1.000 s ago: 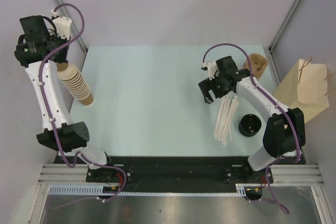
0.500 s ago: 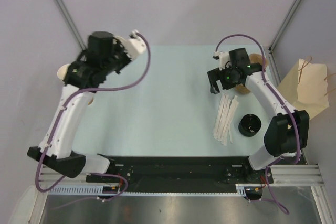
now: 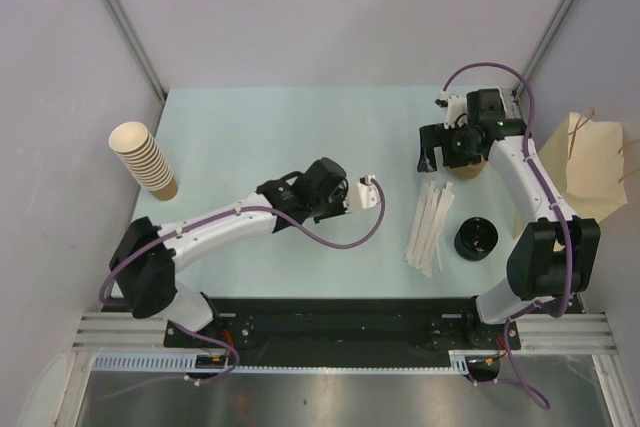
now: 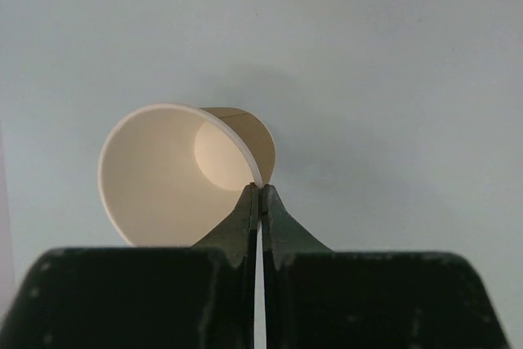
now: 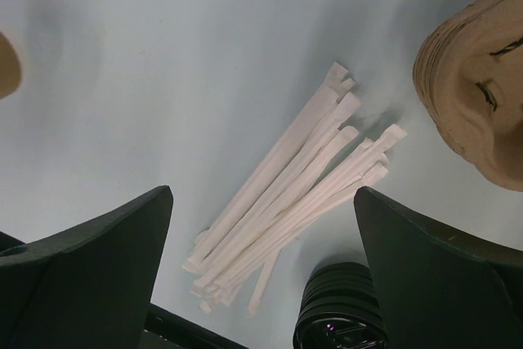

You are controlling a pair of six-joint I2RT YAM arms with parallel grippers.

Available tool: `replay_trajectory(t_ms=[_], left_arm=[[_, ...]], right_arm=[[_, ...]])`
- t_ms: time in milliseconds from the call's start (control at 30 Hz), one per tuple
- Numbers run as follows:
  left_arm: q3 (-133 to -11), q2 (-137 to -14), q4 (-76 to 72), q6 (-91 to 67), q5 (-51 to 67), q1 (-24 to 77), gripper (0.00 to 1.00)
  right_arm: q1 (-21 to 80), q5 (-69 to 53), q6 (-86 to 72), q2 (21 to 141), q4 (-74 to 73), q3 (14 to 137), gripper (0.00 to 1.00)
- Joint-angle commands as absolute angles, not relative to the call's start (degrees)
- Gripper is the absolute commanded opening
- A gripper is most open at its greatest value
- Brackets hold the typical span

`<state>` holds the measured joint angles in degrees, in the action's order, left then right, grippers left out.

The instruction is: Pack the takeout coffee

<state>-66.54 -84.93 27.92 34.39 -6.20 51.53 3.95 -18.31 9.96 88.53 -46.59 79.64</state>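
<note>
In the left wrist view my left gripper (image 4: 260, 190) is shut on the rim of a small tan paper cup (image 4: 176, 173). The cup's pale inside faces the camera and it hangs over the pale table. In the top view the left wrist (image 3: 320, 185) is over the table's middle and hides the cup. My right gripper (image 3: 436, 159) is open and empty at the back right, partly over the brown pulp carrier tray (image 3: 470, 167). The tray also shows at the right edge of the right wrist view (image 5: 482, 96), beyond the open gripper (image 5: 261, 194).
A tall stack of nested tan cups (image 3: 145, 159) lies at the far left. A bundle of white wrapped straws (image 3: 430, 227) and a stack of black lids (image 3: 476, 238) lie at the right front. A brown paper bag (image 3: 590, 172) stands off the table's right edge.
My left arm has swung from the cup stack at the far left down to the table's middle, carrying one cup. My right gripper has moved back and right, over the carrier tray.
</note>
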Motion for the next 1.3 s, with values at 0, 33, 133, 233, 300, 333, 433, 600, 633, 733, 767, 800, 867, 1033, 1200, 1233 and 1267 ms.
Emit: replay_trajectory(t_ms=[0, 33, 133, 233, 300, 333, 433, 600, 633, 733, 767, 800, 867, 1033, 1200, 1233, 1267], left_arm=[[-65.48, -87.88, 16.26, 29.62, -9.05, 54.13, 0.0], [-65.48, -88.41, 16.26, 29.36, -9.31, 54.49, 0.0], [-65.04, -89.65, 15.65, 28.31, -9.76, 55.37, 0.0], [-64.6, -90.17, 15.64, 27.34, -9.58, 55.9, 0.0], [-63.9, -90.26, 15.64, 26.9, -10.02, 56.86, 0.0], [-63.64, -90.18, 15.47, 26.46, -10.11, 57.13, 0.0], [-63.02, -90.53, 15.73, 24.97, -9.49, 57.3, 0.0], [-63.02, -91.14, 16.78, 22.86, -7.04, 57.3, 0.0], [-63.1, -91.23, 16.96, 22.5, -6.68, 57.3, 0.0], [-63.1, -91.49, 17.23, 22.32, -6.5, 57.3, 0.0], [-63.19, -91.67, 17.4, 22.41, -6.33, 57.3, 0.0], [-63.19, -91.76, 17.58, 22.41, -6.24, 57.3, 0.0], [-63.02, -91.67, 17.67, 22.5, -6.06, 57.22, 0.03], [-62.4, -92.2, 17.75, 22.06, -5.45, 57.13, 0.08], [-61.96, -92.02, 17.4, 21.88, -5.1, 56.95, 0.2], [-61.96, -91.85, 17.4, 21.71, -5.1, 56.95, 0.23], [-62.14, -91.76, 17.58, 21.71, -5.1, 56.87, 0.27]], right_arm=[[4.13, -19.25, 9.05, 86.66, -47.81, 82.09, 1.0], [4.3, -19.07, 9.23, 86.66, -47.9, 82.0, 1.0], [4.22, -18.81, 9.14, 86.92, -48.16, 82.0, 1.0], [4.31, -18.63, 9.23, 87.01, -48.16, 82.09, 1.0], [4.31, -18.63, 9.23, 87.19, -48.25, 82.0, 1.0], [4.48, -18.89, 9.23, 87.36, -48.16, 82.0, 1.0], [4.66, -18.81, 9.32, 87.28, -48.16, 82.0, 1.0], [4.92, -18.9, 9.58, 87.01, -48.69, 82.0, 1.0], [4.92, -18.81, 9.58, 86.92, -48.78, 82.0, 1.0], [4.83, -18.9, 9.67, 86.75, -48.87, 82.0, 1.0], [4.92, -18.9, 9.75, 86.84, -48.78, 82.0, 1.0], [4.92, -18.98, 9.67, 86.92, -48.78, 82.0, 1.0], [5.01, -19.16, 9.75, 86.92, -48.87, 82.0, 1.0], [5.19, -18.99, 10.02, 87.19, -48.96, 82.0, 1.0], [5.19, -19.42, 10.11, 87.1, -49.04, 82.09, 1.0], [5.27, -19.34, 10.11, 87.1, -49.04, 82.09, 1.0], [5.27, -19.34, 10.19, 87.01, -49.04, 82.09, 1.0]])
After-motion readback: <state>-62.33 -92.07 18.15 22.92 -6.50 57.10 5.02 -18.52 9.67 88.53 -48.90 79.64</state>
